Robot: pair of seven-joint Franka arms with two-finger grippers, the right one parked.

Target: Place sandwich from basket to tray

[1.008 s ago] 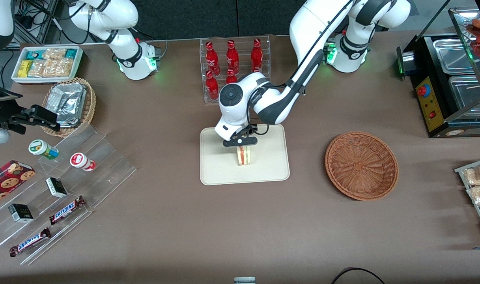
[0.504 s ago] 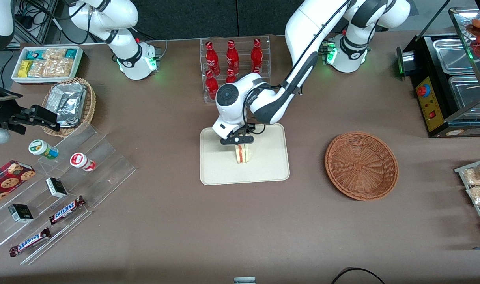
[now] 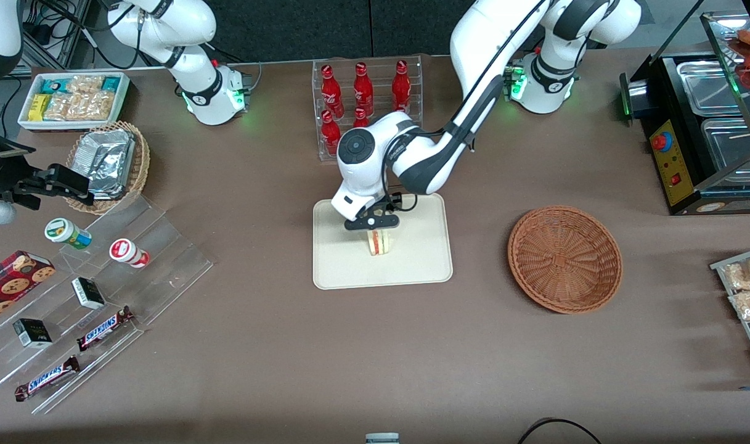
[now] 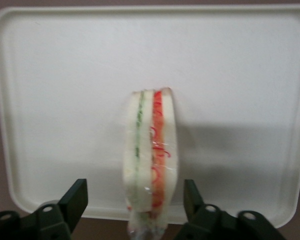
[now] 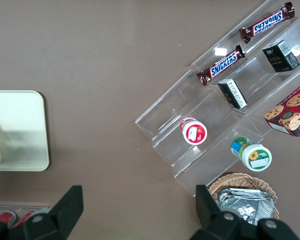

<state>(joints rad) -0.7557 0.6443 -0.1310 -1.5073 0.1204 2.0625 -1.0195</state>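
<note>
One sandwich (image 4: 151,165) between spread gripper (image 4: 135,200) fingers (image 4: 76,197).

The tray (image 3: 424,271) looks like smooth matt cream plastic, faintly speckled. The sandwich (image 4: 151,160) shows soft pale bread under a thin, clear, slightly shiny wrap. The gripper (image 4: 135,205), above the sandwich with its fingers apart on either side, is matt black plastic. The basket (image 3: 564,259) is rough reddish-brown woven wicker. The table (image 3: 375,345) is covered in a dull brown, cloth-like surface. The arm (image 3: 411,154) has glossy white shells with dark joints.
</note>
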